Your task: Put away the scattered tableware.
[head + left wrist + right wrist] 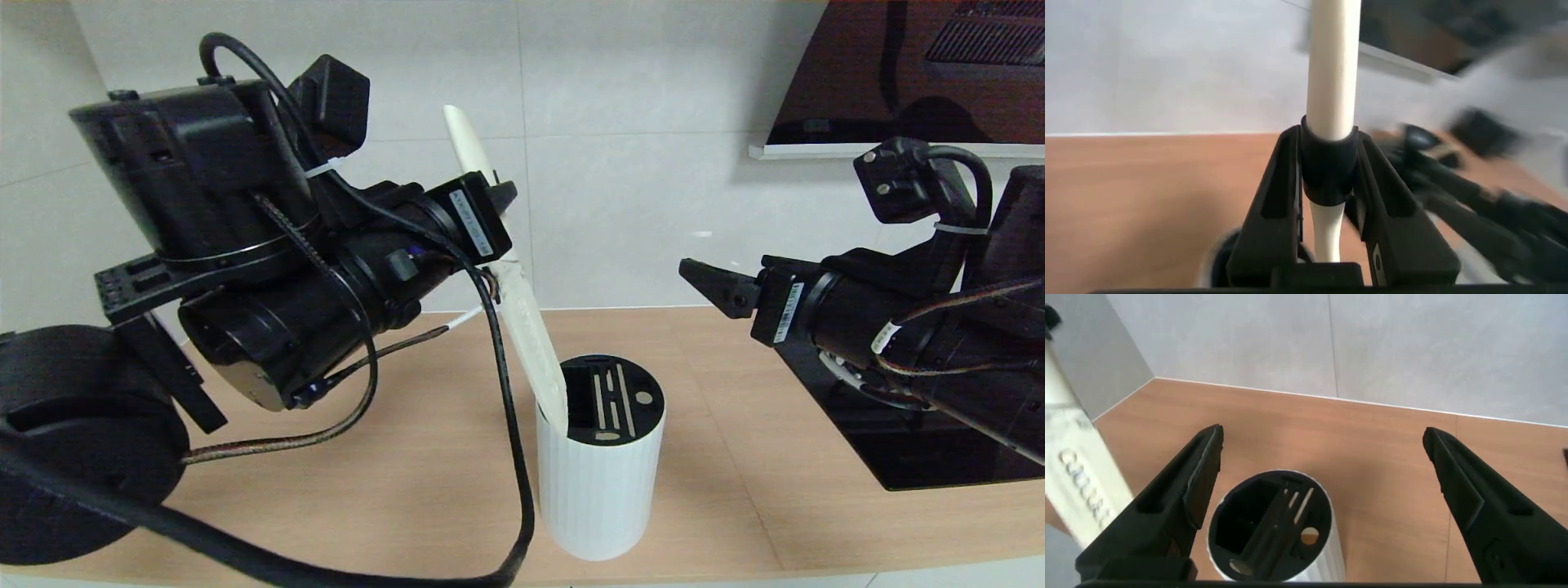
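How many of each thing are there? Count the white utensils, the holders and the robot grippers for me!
White utensil: 1
White holder: 1
Grippers: 2 (left gripper shut on the utensil, right gripper open)
Total: 4

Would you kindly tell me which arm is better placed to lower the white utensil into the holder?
Left: the left gripper is shut on the white utensil, whose lower end is at the rim of the holder. The right gripper is open and empty.
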